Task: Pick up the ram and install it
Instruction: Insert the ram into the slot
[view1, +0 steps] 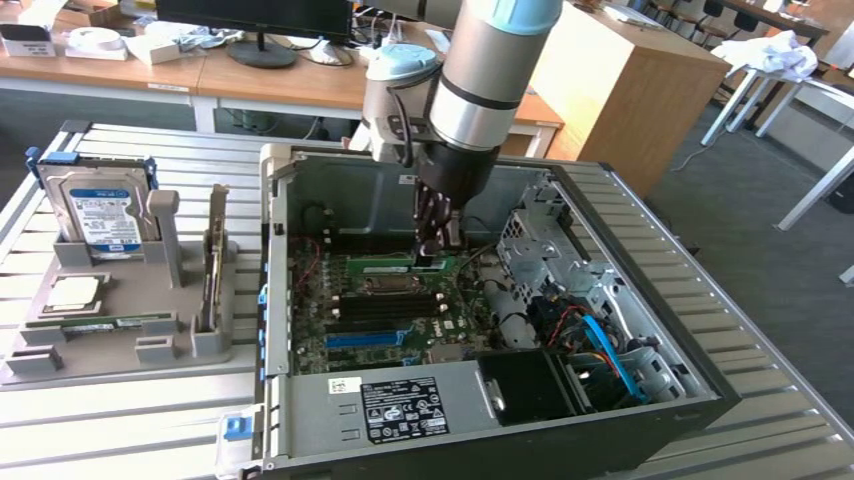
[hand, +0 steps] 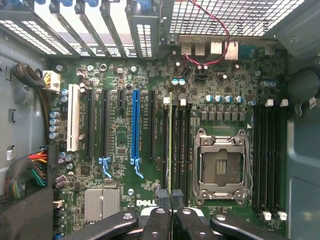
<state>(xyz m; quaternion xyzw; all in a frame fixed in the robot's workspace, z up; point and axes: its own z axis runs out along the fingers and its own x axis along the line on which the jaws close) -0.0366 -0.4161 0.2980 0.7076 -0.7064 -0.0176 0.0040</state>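
My hand tight on the ram, edge-on over the motherboard, long axis parallel to the memory slots.

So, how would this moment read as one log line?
gripper: shut on ram | place: inside computer case, at memory slots | seated: cannot tell

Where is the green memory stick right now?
In the wrist view, the ram stands edge-on, pinched in the gripper, at the memory slots beside the open processor socket.
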